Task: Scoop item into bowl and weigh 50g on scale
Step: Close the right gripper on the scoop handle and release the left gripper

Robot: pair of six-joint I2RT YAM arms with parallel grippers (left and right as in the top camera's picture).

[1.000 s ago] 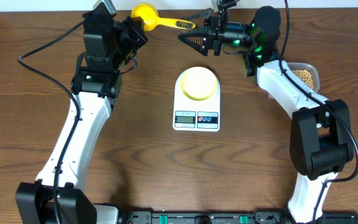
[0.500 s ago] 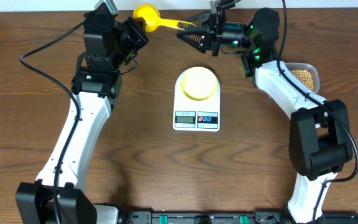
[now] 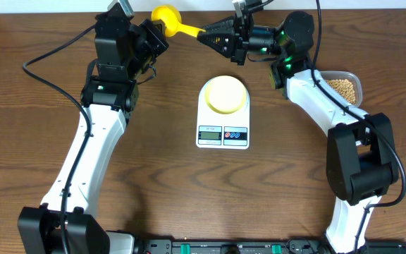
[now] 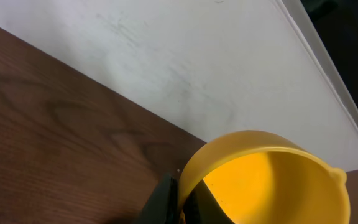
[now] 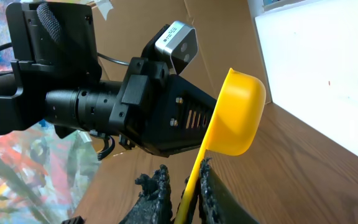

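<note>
Table of dark brown wood beneath two black-and-white arms, overhead view. At centre, flat white digital kitchen scale with grey display and buttons along its front edge. Small round pale-yellow bowl upright on the platform of the scale.

Small round tan beans heaped in a clear rounded-rectangular plastic tub at the right side of the table, just beside the right arm, well apart from bowl and scale.

Yellow long-handled plastic scoop held above the far edge of the table, beyond the scale, between the two arms: cup toward the left arm, handle toward the right arm.

Left fingers fully closed on the rim of the cup. Left wrist view: black finger tip against the outer wall of the scoop, with table and white board behind.

Right fingers nearly together about the end of the handle. Right wrist view: toothed fingers flanking the thin handle of the scoop on both sides, apparently clamped on it, though contact on the left side too dark to confirm.
</note>
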